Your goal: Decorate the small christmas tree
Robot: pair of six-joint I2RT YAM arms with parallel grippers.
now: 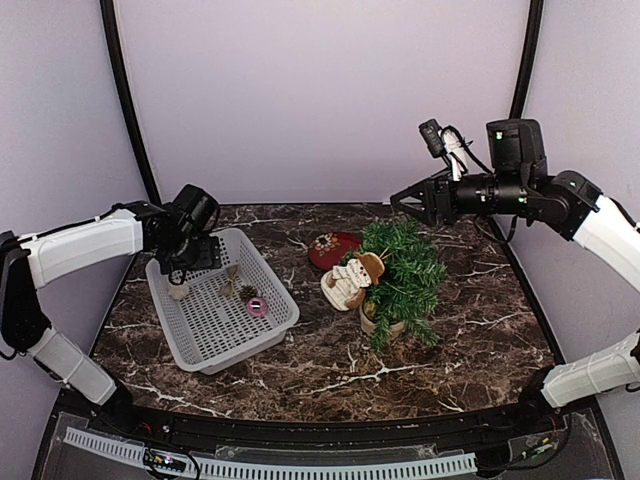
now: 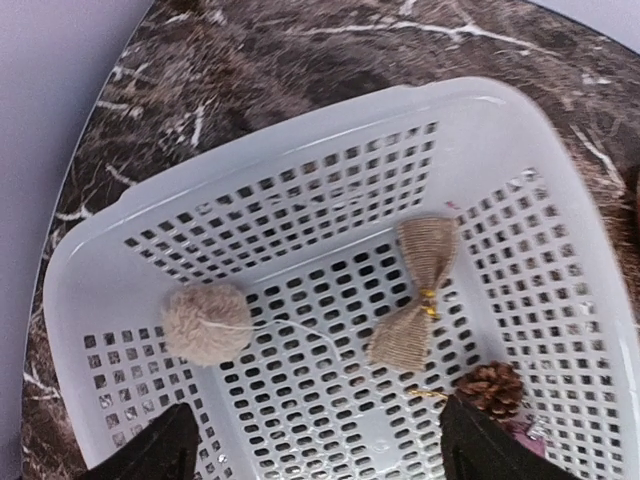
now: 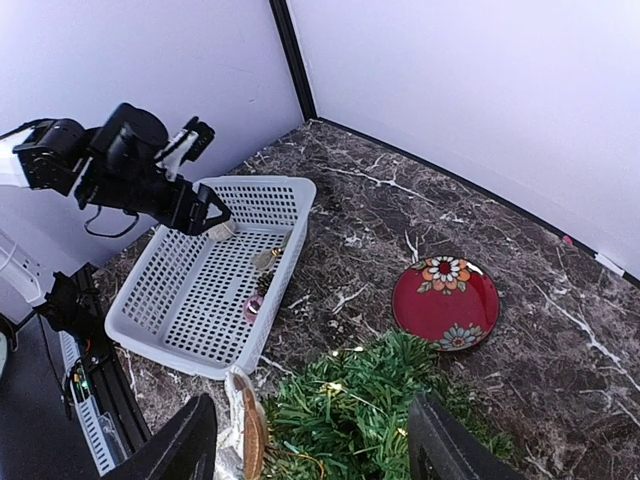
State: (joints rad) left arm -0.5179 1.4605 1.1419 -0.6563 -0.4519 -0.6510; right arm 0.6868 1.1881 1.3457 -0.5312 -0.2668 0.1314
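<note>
The small christmas tree [image 1: 402, 275] stands in its beige pot right of the table's middle, with a snowman ornament [image 1: 350, 280] hanging on its left side; its green top also shows in the right wrist view [image 3: 375, 415]. My left gripper [image 1: 180, 272] is open above the white basket [image 1: 270, 275], over a beige pompom [image 2: 206, 322], a burlap bow [image 2: 415, 295] and a brown pine cone [image 2: 490, 387]. A pink ornament [image 1: 257, 307] lies in the basket too. My right gripper [image 1: 408, 203] is open and empty, high above and behind the tree.
A red round plate [image 1: 330, 248] with flowers lies behind the tree's left side, also in the right wrist view [image 3: 445, 303]. Bare marble shows in front of the tree and basket. Walls close in at the back and sides.
</note>
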